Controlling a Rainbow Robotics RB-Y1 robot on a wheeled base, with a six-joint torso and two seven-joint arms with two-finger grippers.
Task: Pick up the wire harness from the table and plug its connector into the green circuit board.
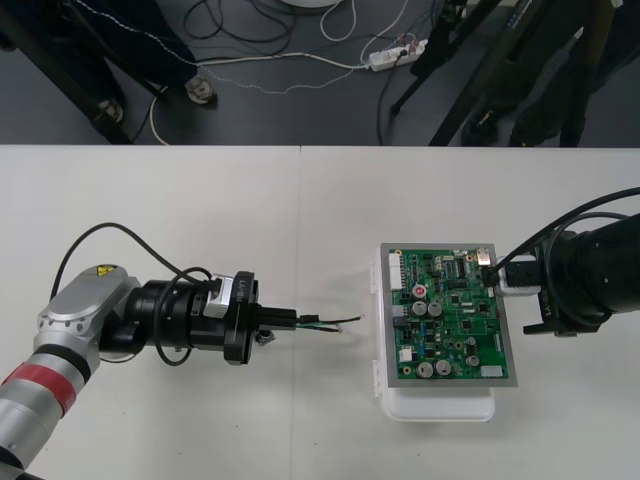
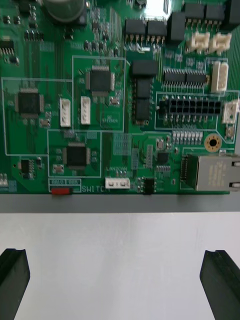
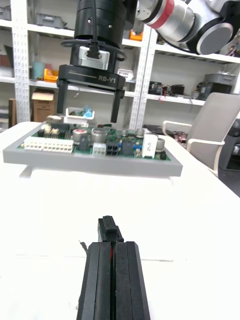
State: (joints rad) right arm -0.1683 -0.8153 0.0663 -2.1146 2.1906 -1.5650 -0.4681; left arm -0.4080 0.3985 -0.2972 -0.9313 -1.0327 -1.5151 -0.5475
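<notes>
My left gripper [image 1: 290, 320] hovers over the table left of the green circuit board [image 1: 452, 316], shut on the wire harness [image 1: 335, 322], whose thin wires stick out from the fingers toward the board. In the left wrist view the fingers [image 3: 112, 250] are pressed together with the small black plug [image 3: 108, 230] and a red wire poking out in front, pointing at the board [image 3: 100, 145]. My right gripper [image 1: 505, 278] stands open at the board's right edge; its fingertips [image 2: 14, 265] sit far apart over the white table, with the board [image 2: 100, 100] close ahead.
The board rests on a white base [image 1: 440, 405] at the table's right. The right gripper [image 3: 89, 107] hangs above the board's far side, as seen from the left wrist. Bare table lies between my left gripper and the board.
</notes>
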